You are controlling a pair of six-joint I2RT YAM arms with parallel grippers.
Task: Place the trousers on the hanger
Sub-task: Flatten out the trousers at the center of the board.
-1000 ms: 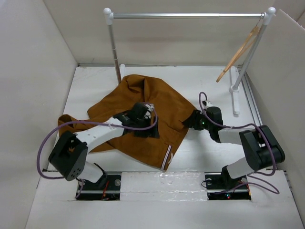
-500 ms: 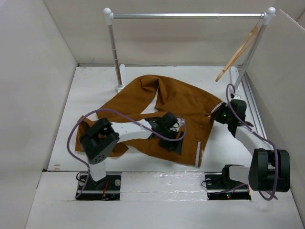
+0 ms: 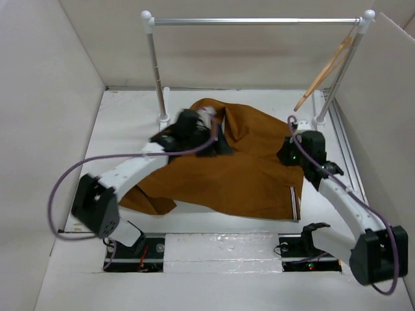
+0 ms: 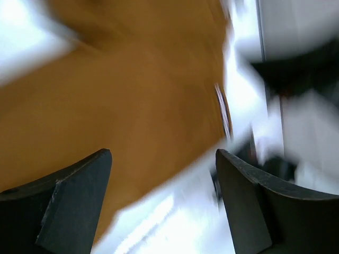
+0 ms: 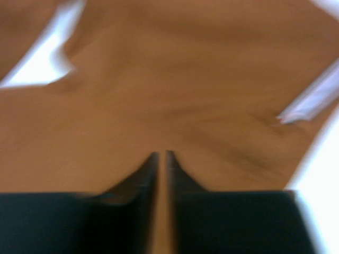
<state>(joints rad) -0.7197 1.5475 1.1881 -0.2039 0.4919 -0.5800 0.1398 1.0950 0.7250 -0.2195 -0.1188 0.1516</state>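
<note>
The rust-brown trousers lie spread across the middle of the table, their striped waistband trim at the near right. The wooden hanger hangs tilted from the right end of the rail, apart from the cloth. My left gripper hovers over the middle of the trousers. In the blurred left wrist view its jaws stand wide open with nothing between them. My right gripper is at the trousers' right edge. Its fingers are almost together, with a thin strip of brown cloth in the slit.
A silver rail on two white-footed posts spans the back of the table. Tall pale walls close in the left, right and back. The arm bases sit at the near edge.
The left arm rose and moved back over the middle of the trousers. The right gripper moved slightly right. The trousers shifted, the waistband trim further right.
</note>
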